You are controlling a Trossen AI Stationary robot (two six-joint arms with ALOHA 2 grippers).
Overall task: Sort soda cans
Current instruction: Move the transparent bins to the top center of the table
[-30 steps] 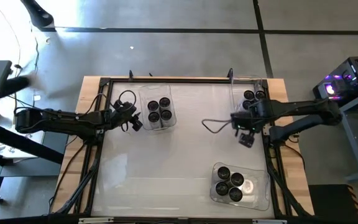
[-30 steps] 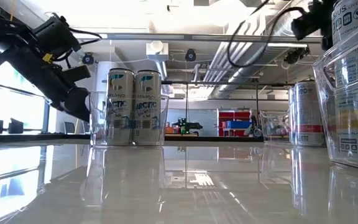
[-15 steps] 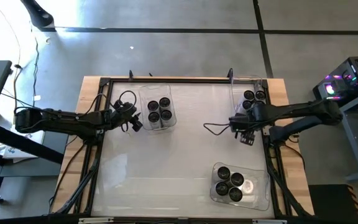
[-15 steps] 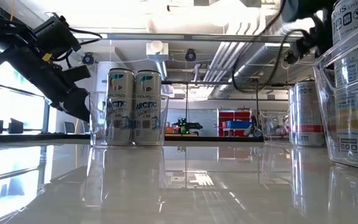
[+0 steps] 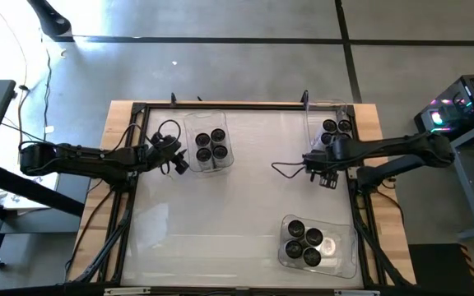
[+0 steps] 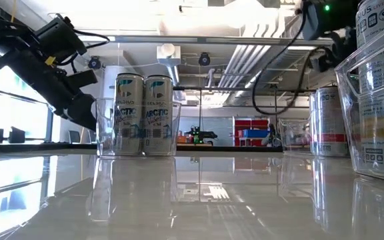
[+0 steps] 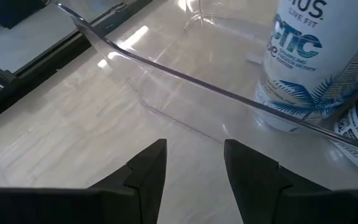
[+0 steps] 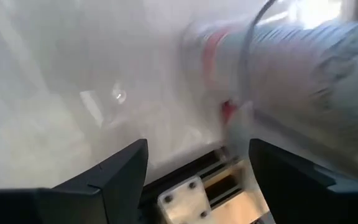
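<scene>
Soda cans [image 5: 211, 145] upright in bins, long axis vertical; left gripper [image 7: 191, 171], right gripper [image 8: 197, 168] jaws apart, empty.

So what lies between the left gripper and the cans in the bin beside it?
Only the bin's clear wall. The left wrist view shows the left gripper, fingers parted and empty, just outside it, with the nearest soda can standing right behind that wall.

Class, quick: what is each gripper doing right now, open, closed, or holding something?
Left gripper: open, empty, beside the bin.
Right gripper: open, holding nothing.
</scene>
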